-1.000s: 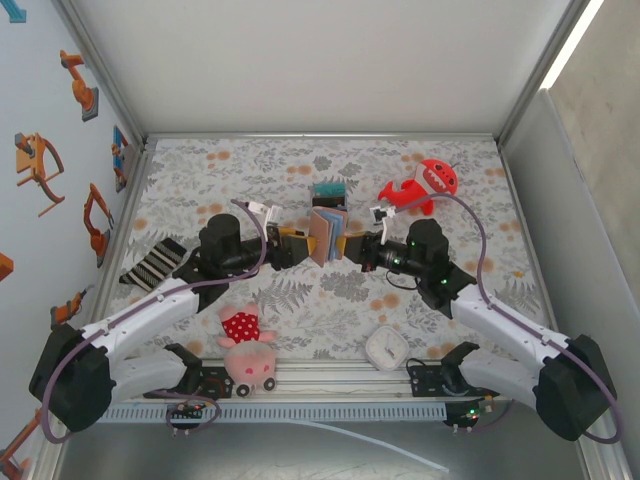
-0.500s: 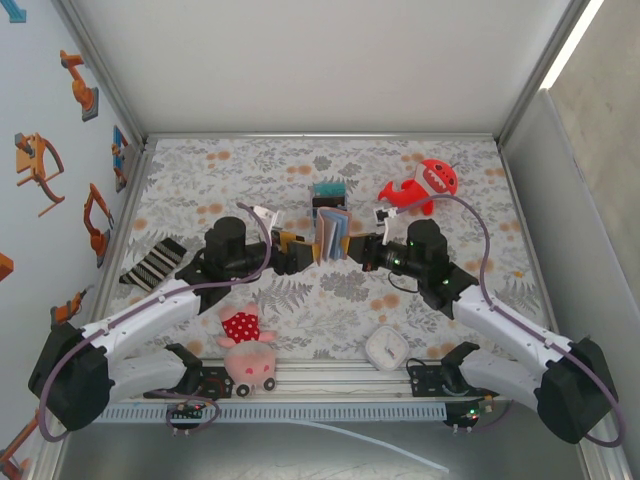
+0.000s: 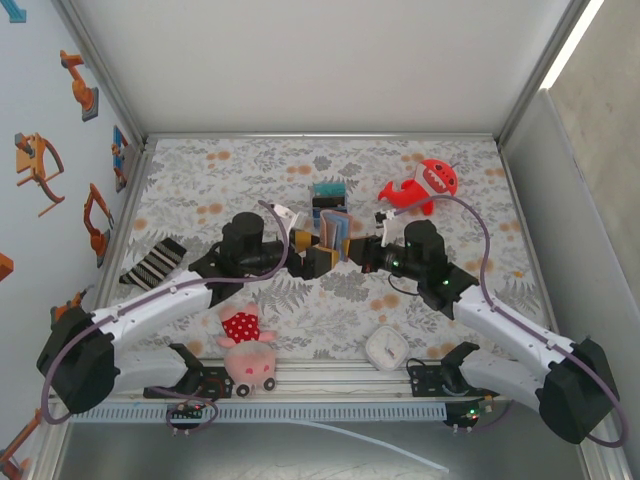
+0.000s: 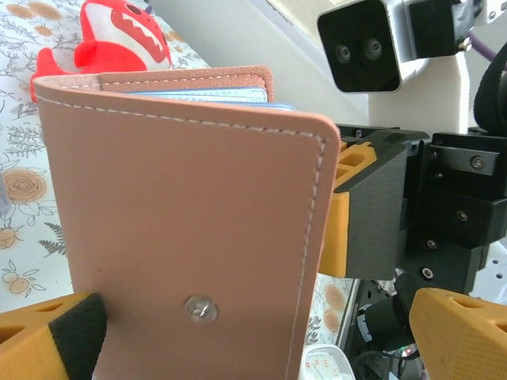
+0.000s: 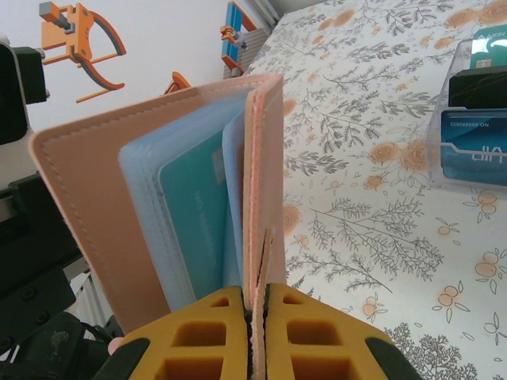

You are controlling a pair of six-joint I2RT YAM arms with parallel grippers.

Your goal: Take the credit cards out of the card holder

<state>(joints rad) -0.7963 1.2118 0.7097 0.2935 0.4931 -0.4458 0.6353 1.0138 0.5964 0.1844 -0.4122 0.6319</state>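
Floral tablecloth (image 3: pixel 450 180) in a white-walled booth, and the card holder (image 3: pixel 335 232) is mid-table, held upright and fanned open between your two arms. It's light, soft leather with floppy clear sleeves, so expect it to bend and splay rather than stay put. The credit cards (image 5: pixel 194 214) look thin, stiff and slick. A teal one sits in a sleeve, and I honestly can't tell how many more are behind it. I'd pinch a card by its upper edge at the sleeve mouth, not the leather. Your right gripper (image 5: pixel 255 309) is clamped tight on the edge of one cover, carrying the whole thing. Your left gripper (image 3: pixel 312 250) is spread wide, holding nothing, with the snap-side cover between its fingers and one pad just beside it.
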